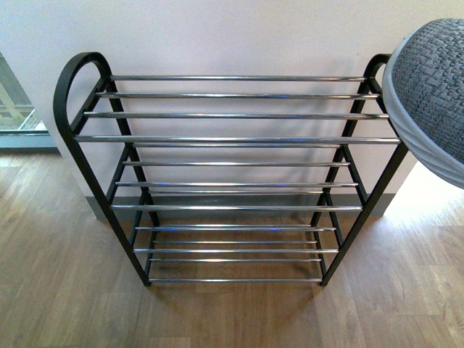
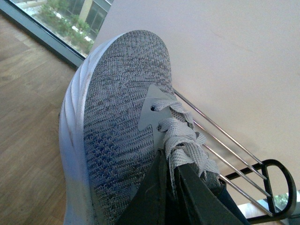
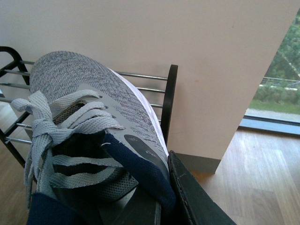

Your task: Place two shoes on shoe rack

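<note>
The black-framed shoe rack (image 1: 232, 139) with silver bars stands against the white wall, all its tiers bare. One grey knit sneaker (image 1: 435, 87) hangs in the air at the rack's top right corner, toe showing in the front view. My right gripper (image 3: 154, 206) is shut on this sneaker (image 3: 93, 103) at its navy collar, with the rack's end post (image 3: 169, 103) just behind. My left gripper (image 2: 168, 187) is shut on the other grey sneaker (image 2: 117, 122) at its laces and tongue, held beside the rack's bars (image 2: 225, 140). Neither arm shows in the front view.
Wood floor (image 1: 65, 290) spreads in front of the rack. A white wall (image 1: 239, 36) backs it. Windows down to the floor lie at the far left (image 1: 14, 109) and past the wall's corner on the right (image 3: 276, 93).
</note>
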`<state>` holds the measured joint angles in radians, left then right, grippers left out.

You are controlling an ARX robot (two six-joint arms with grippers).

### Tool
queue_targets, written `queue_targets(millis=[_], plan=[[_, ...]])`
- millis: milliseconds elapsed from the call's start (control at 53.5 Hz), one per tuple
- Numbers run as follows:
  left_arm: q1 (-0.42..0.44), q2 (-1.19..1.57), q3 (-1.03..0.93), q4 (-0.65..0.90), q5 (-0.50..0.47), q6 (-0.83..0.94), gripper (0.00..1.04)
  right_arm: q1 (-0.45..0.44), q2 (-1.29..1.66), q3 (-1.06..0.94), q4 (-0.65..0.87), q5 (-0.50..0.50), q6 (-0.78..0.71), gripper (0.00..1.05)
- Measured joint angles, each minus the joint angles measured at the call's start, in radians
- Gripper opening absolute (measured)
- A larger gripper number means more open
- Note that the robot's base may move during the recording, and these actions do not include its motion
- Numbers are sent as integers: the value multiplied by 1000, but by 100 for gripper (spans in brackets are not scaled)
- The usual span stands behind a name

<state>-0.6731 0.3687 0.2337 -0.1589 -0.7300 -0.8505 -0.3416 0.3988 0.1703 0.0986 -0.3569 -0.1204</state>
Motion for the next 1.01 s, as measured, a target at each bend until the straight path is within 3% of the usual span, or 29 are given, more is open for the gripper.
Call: queue_targets(millis=[280, 355, 392, 542, 691, 1009], plan=[[0, -2, 0, 0, -11, 0, 2, 2, -2, 0, 0, -26, 0, 1], [0, -2, 0, 0, -15, 0, 2, -26, 51, -7, 83, -193, 34, 1], [0, -2, 0, 0, -17, 0, 2, 6, 103, 14, 82, -227, 45, 1], [-1, -2, 0, 0, 1, 0, 2, 255, 449, 149, 175, -23, 108, 1], [-1, -2, 0, 0, 6, 0, 2, 407, 837, 375, 262, 164, 190, 1], [-1, -2, 0, 0, -3, 0, 2, 429, 1343, 710, 296, 404, 230, 1]])
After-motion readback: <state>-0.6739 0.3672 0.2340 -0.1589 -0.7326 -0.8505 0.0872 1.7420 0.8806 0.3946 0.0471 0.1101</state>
